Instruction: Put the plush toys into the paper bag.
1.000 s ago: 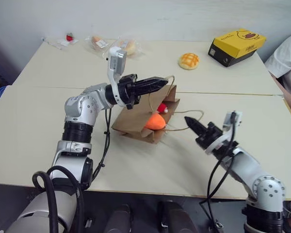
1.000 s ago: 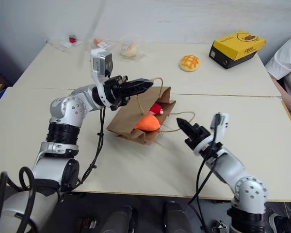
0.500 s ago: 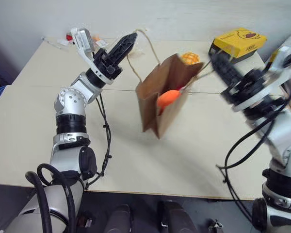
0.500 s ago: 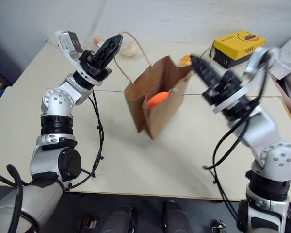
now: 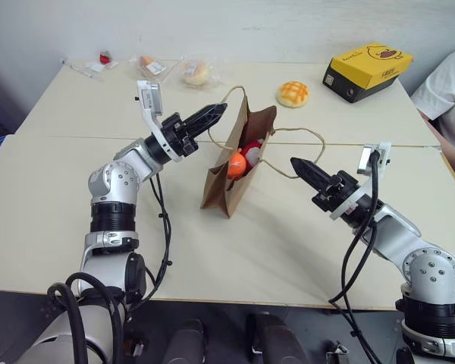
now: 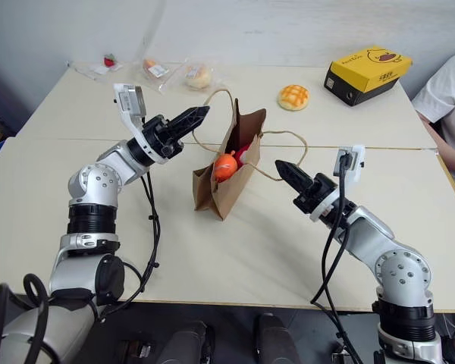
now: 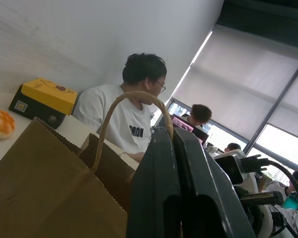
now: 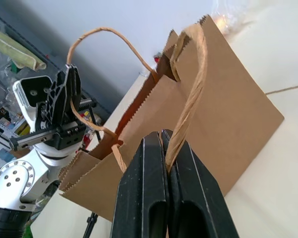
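Table point(image 5: 61, 197): both end effectors pinch bag handles.

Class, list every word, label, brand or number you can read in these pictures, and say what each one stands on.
"DRON" or similar, partly hidden: on the person's white T-shirt, left wrist view.
Yellow and black box: a duck-like cartoon face and small print, too small to read.
Small label on the box's black side: blurred, unreadable.
Wrapped items at the table's far edge: labels too small to read.
Paper bag: no print visible.
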